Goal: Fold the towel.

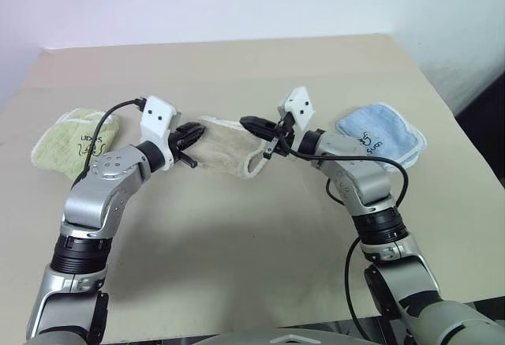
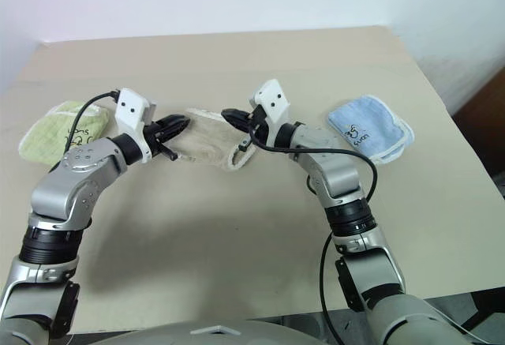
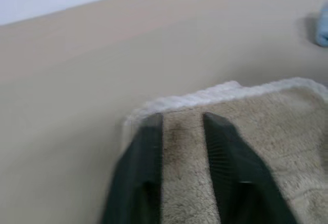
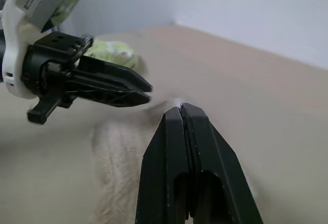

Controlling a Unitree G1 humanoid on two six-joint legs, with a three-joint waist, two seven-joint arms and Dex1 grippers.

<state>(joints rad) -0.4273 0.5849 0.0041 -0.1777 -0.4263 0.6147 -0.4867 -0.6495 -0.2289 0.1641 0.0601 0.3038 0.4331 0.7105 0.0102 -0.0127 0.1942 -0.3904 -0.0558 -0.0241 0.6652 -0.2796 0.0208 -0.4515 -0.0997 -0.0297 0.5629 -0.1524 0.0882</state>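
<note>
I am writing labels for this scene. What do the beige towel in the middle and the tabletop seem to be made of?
The beige towel with white corded trim looks like terry cloth: soft, matte, with a looped fuzzy pile. The tan tabletop looks smooth and matte, perhaps laminate or painted board; the exact material cannot be told.

Your beige desk [image 1: 237, 234] carries a green towel [image 1: 75, 136], the tan towel [image 1: 229, 148] and a blue towel [image 1: 383, 136].

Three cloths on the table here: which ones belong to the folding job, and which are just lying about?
In the job:
- beige towel, between the two tools
- left tool
- right tool

Lying about:
- light green towel with printed letters
- light blue towel
</note>
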